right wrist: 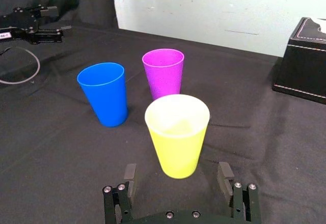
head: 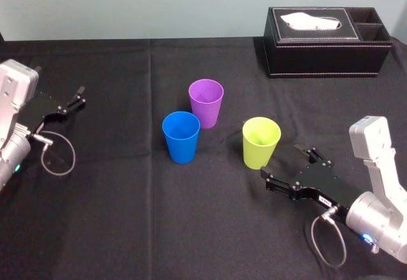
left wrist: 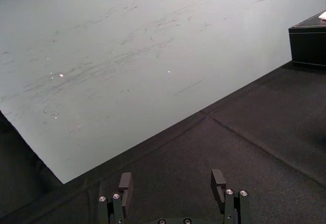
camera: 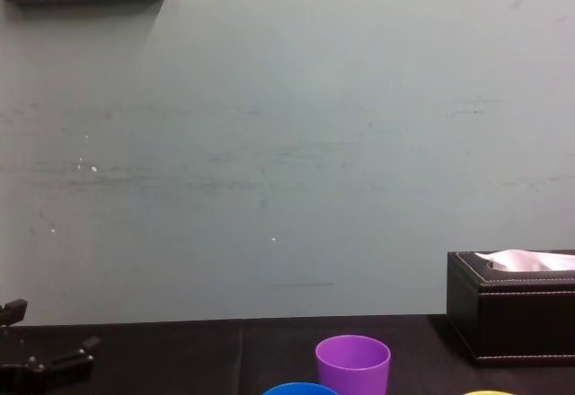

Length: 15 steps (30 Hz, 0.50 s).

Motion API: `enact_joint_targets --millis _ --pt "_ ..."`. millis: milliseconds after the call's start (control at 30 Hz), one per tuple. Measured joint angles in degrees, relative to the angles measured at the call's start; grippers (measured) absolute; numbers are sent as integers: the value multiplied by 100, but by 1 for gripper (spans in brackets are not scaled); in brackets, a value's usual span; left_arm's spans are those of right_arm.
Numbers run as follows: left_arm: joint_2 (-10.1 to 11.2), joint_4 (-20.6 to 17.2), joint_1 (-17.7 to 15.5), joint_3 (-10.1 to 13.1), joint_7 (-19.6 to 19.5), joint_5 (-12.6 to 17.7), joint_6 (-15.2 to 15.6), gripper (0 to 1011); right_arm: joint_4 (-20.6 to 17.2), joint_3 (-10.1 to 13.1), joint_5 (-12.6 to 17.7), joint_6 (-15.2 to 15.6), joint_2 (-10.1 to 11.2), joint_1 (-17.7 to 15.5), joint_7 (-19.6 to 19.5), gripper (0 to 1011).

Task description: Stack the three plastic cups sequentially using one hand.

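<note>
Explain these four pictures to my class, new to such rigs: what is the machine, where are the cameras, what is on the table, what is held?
This is a robot with two arms, each ending in a black gripper. One picture looks down from its head, one looks low across the table from its chest, one comes from each wrist. On the black-clothed table stand, upright and unstacked, a blue cup, a purple cup and a yellow-green cup; a black tissue box sits at the back right. The right gripper is open, just short of the yellow-green cup. The left gripper is open, parked at the left. Nothing is held.
</note>
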Motion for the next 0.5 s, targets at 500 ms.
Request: enact_joint_targets --millis 500 --pt "0 0 0 0 0 0 0 1010 361 -83 -300 120 -436 428 136 1003"
